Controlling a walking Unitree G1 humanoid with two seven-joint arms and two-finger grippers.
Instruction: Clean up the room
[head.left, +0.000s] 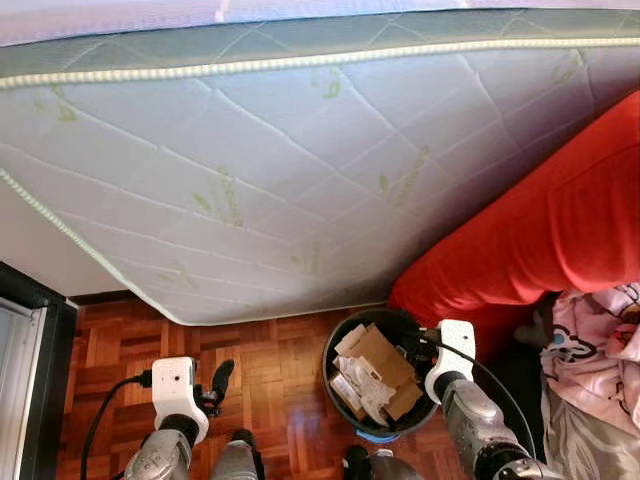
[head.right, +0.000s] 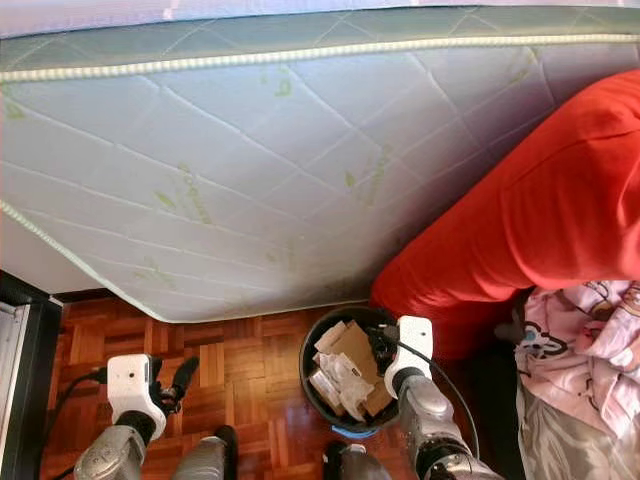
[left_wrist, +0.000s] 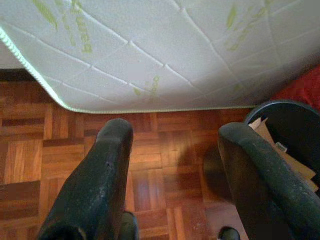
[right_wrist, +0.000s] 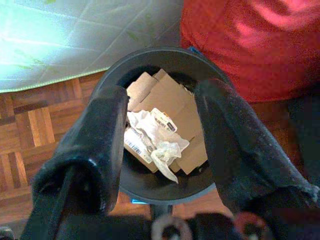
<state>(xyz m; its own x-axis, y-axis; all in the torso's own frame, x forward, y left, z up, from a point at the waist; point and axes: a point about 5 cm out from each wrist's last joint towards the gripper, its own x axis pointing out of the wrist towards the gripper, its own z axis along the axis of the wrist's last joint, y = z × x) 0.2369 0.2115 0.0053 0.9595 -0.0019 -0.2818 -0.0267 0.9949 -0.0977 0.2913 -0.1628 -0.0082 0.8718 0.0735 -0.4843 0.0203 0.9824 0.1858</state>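
Note:
A black trash bin (head.left: 327, 385) stands on the parquet floor, holding pieces of cardboard (head.left: 375, 355) and crumpled paper (right_wrist: 157, 142). My right gripper (right_wrist: 164, 92) hovers open just above the bin's rim (right_wrist: 150, 52), nothing between its fingers; in the left eye view that right gripper (head.left: 412, 350) sits at the bin's right edge. My left gripper (left_wrist: 176, 132) is open and empty over bare floor to the left of the bin, its black finger (head.left: 222, 378) showing near the white wrist camera.
A white quilted mattress (head.left: 300, 150) with green leaf prints leans over the floor ahead. A red cushion-like mass (head.left: 540, 230) lies right of the bin, with pink patterned fabric (head.left: 600, 340) beside it. A dark frame (head.left: 30, 380) borders the left.

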